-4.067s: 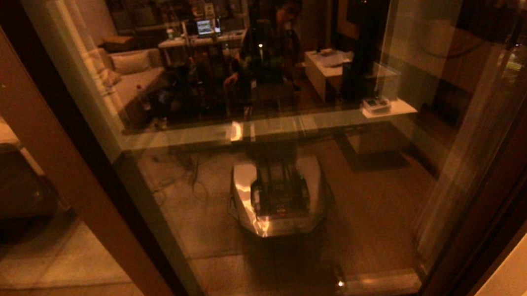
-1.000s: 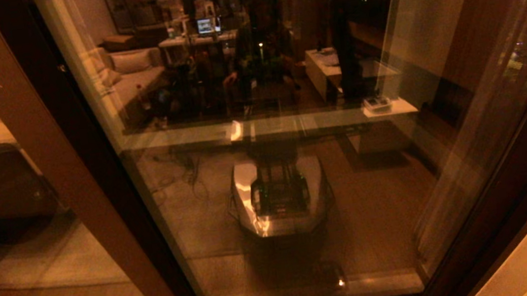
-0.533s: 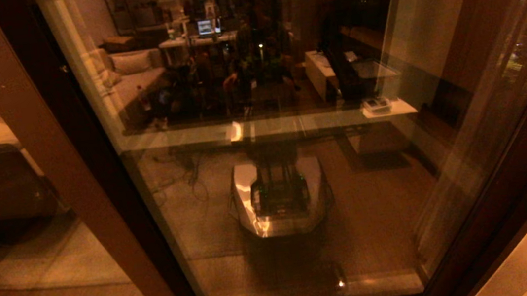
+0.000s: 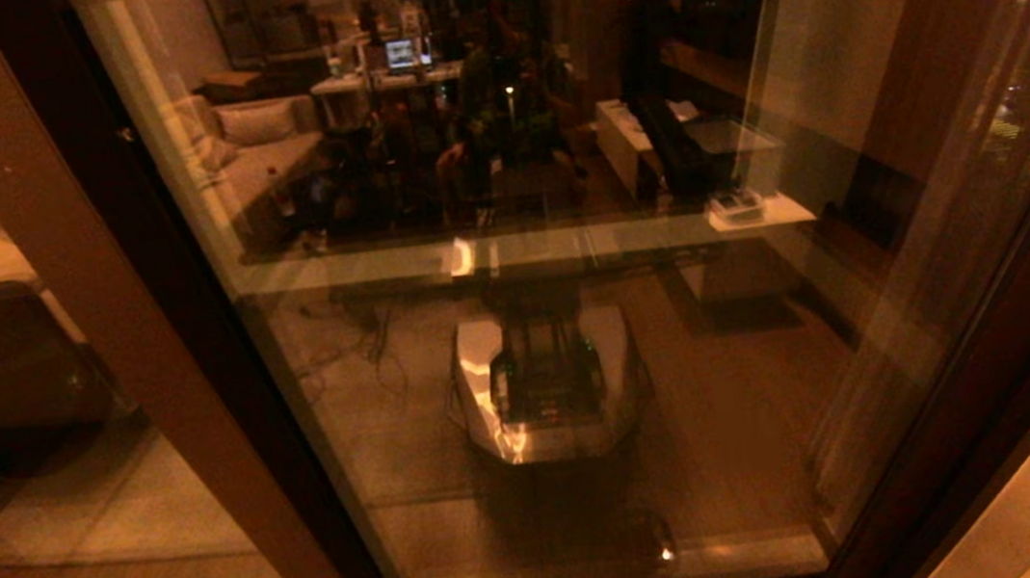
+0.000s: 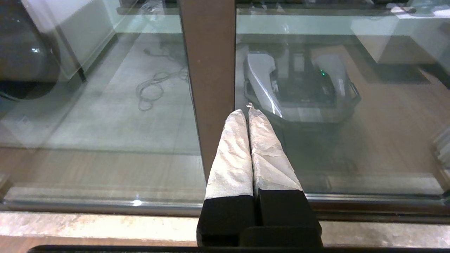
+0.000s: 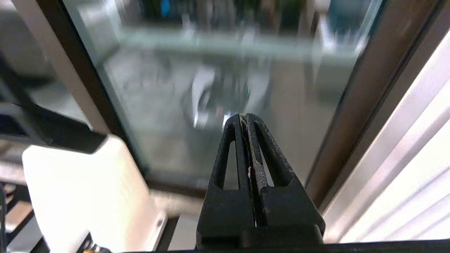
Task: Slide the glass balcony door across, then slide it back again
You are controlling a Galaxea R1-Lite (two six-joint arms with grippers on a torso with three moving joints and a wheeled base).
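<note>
From the head, the glass balcony door (image 4: 519,327) fills the view, mirroring the robot; the left gripper (image 5: 248,111) has its fingers pressed together near a brown post (image 5: 209,70); the right gripper (image 6: 243,119) is likewise closed, empty, facing the pane.

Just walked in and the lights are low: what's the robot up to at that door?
It faces the glass door, which fills the head view, its own base mirrored in the pane. Neither hand touches the door. The left hand is shut and points at the bottom of a brown post, not touching anything. The right hand is shut and empty, out in front of the glass near the door's right frame. The door looks closed, with no gap showing at that frame.
</note>
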